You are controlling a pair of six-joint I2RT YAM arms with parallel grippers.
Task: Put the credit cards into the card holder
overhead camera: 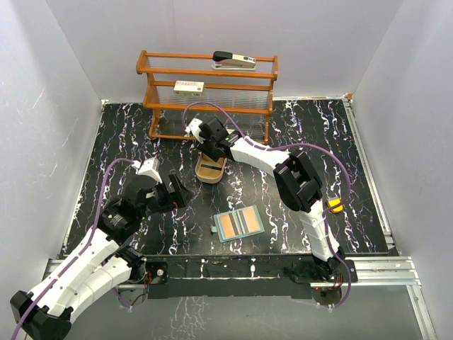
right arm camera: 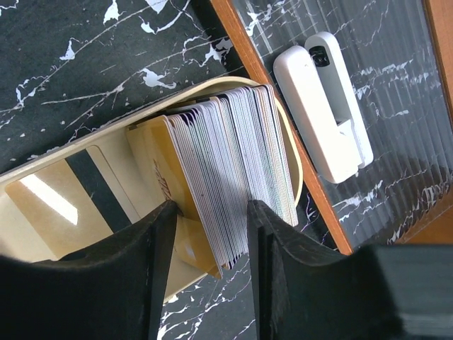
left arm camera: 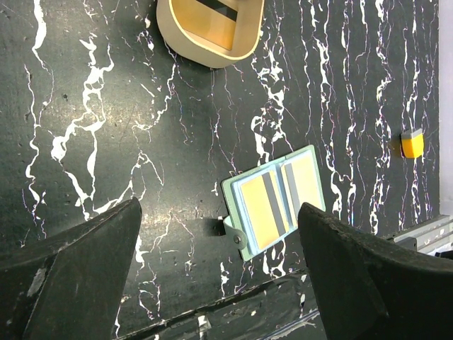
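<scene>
The back of the bench [overhead camera: 127, 142], black with white veining, is taken up by a wooden rack [overhead camera: 209, 88]. A stapler [overhead camera: 233, 60] lies on its top shelf and a white labelled box [overhead camera: 189, 87] on the shelf below. My right wrist camera shows a white oblong gadget [right arm camera: 325, 106] resting on the rack's ribbed bottom shelf, just past the wooden rail. The tan oval tray [overhead camera: 211, 170] sits directly in front of the rack with its far end close to that rail. So the rack crowds my right arm [overhead camera: 297, 180] from behind, and the tray's wall rings the cards. A small yellow-orange piece [overhead camera: 335, 206] shows on or beside the right arm; I cannot tell which.

The credit cards [right arm camera: 233, 170] stand on edge in the tray as a thick fanned pack, with pale whitish edges and a gold face at one side. A flat gold card [right arm camera: 71, 191] with a dark stripe lies on the tray floor. My right fingers [right arm camera: 156, 276] are down in the tray, drawn in narrow on either side of part of the pack. I cannot tell whether they pinch it.

The card holder [overhead camera: 239, 224] lies open and flat near the bench's front edge, between the two arms and well apart from the tray. It is sage-green with a snap tab [left arm camera: 237, 234] at one corner. Gold-orange faces with dark stripes show in both clear pockets. My left fingers [left arm camera: 85, 269] hover above the bench near it, spread wide with nothing between them.
</scene>
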